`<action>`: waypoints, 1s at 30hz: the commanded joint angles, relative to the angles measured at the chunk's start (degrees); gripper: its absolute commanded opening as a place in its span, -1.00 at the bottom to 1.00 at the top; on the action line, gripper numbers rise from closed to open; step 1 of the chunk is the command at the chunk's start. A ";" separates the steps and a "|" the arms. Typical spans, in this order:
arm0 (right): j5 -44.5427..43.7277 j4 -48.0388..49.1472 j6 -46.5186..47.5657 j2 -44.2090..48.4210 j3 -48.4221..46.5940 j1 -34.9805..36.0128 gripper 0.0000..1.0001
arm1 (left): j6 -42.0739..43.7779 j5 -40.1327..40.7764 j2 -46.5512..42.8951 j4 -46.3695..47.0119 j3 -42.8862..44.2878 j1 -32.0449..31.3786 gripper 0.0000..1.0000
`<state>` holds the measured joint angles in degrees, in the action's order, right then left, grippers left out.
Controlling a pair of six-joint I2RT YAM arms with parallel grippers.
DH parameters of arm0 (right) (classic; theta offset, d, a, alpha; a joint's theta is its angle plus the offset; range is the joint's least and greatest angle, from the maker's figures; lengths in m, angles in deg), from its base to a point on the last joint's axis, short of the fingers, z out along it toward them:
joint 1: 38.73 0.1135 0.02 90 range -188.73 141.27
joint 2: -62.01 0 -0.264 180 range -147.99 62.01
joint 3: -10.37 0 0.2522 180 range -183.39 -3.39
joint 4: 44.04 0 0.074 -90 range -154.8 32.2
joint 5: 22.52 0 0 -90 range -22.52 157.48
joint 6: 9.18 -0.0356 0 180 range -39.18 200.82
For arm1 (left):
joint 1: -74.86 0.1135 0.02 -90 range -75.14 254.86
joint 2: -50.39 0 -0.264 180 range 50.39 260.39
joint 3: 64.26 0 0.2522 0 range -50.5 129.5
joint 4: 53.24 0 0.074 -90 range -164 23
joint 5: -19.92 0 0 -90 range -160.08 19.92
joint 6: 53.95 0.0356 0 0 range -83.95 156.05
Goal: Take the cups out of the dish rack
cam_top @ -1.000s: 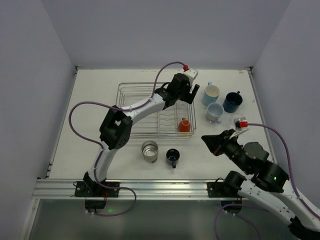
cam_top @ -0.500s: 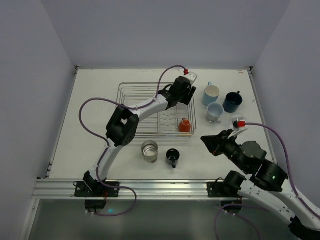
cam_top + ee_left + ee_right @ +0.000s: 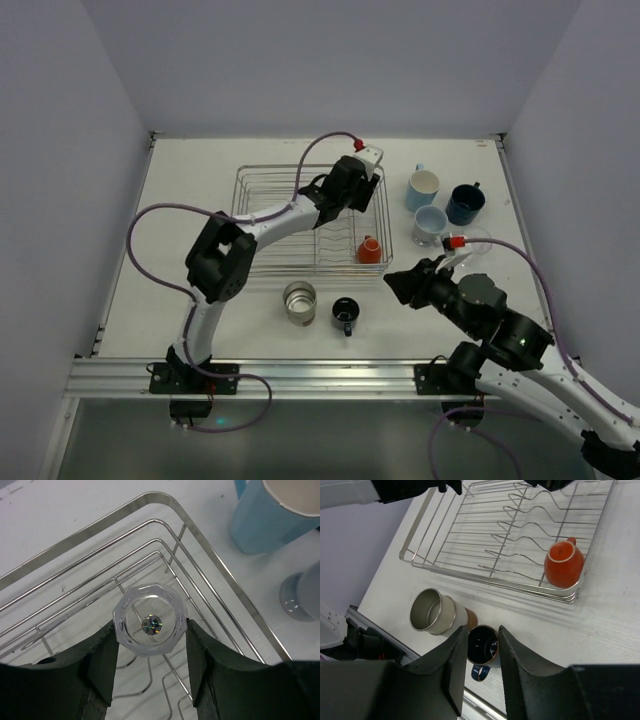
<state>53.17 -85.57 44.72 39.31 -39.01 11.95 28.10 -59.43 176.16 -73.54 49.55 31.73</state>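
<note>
The clear glass [image 3: 150, 620] is clamped between the left gripper's [image 3: 150, 630] fingers in the far right corner of the dish rack [image 3: 85, 531]. It is best lifted straight up, slowly, so the wires are cleared. The right gripper [image 3: 482, 635] is held outside the rack, jaws slightly apart and empty.

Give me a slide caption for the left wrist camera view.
Jaws pinch a clear glass in the dish rack's corner, a light blue mug standing outside.

The left arm [image 3: 270, 215] is stretching far forward with its elbow bent, the left pincer [image 3: 152, 629] pointing down and pressing both fingers against a clear glass [image 3: 126, 616]. The right arm [image 3: 495, 320] is hovering near its base, the right pincer [image 3: 481, 632] holding nothing, fingers slightly parted.
</note>
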 commanded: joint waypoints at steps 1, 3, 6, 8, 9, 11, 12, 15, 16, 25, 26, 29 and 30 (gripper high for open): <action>2.69 10.44 -0.47 -2.08 1.07 -0.05 -0.27 | -1.37 -0.98 -13.41 10.58 -5.97 0.51 -0.51; 4.63 15.17 -0.12 -3.22 1.86 -0.05 -0.21 | -3.12 -1.42 -16.86 12.77 -9.16 0.42 -0.56; 5.34 20.62 0.32 -4.90 2.48 -0.14 -0.16 | -6.02 -2.74 -23.72 15.23 -15.22 0.51 -0.61; 5.78 23.27 0.41 -5.42 2.74 -0.49 -0.14 | -9.26 -4.94 -29.25 16.91 -20.67 0.51 -0.63; 6.65 25.81 0.41 -5.77 2.66 -1.01 -0.14 | -10.59 -6.07 -31.19 18.48 -22.60 0.51 -0.68; 9.03 27.32 0.59 -7.09 1.70 -2.24 -0.14 | -15.31 -10.38 -36.46 20.07 -27.87 0.59 -0.73; 9.81 29.42 0.76 -7.44 1.34 -2.51 -0.14 | -16.91 -12.91 -38.31 21.91 -29.63 0.60 -0.74; 11.58 32.41 1.38 -7.97 0.46 -3.74 -0.13 | -24.47 -19.52 -46.99 26.47 -36.84 0.68 -0.77; 12.10 32.95 1.21 -8.06 0.37 -4.26 -0.13 | -26.31 -21.79 -48.77 27.54 -40.25 0.68 -0.78; 20.19 38.40 -0.55 -13.24 -1.47 -9.01 -0.03 | -40.30 -27.96 -60.91 36.16 -51.27 0.60 -0.81; 20.80 38.84 -0.55 -13.60 -1.73 -9.10 -0.02 | -40.65 -28.14 -61.26 36.43 -51.53 0.60 -0.81; 22.65 40.86 -0.91 -15.09 -2.52 -9.10 0.00 | -42.59 -29.55 -61.79 38.27 -52.85 0.60 -0.81; 23.44 41.56 -0.91 -15.27 -2.88 -9.10 0.00 | -43.11 -29.99 -61.70 39.32 -53.37 0.60 -0.81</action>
<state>73.13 -49.77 44.39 24.64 -38.72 2.99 -10.56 -86.33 115.46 -40.96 -2.64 32.10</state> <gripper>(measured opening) 0.496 0.542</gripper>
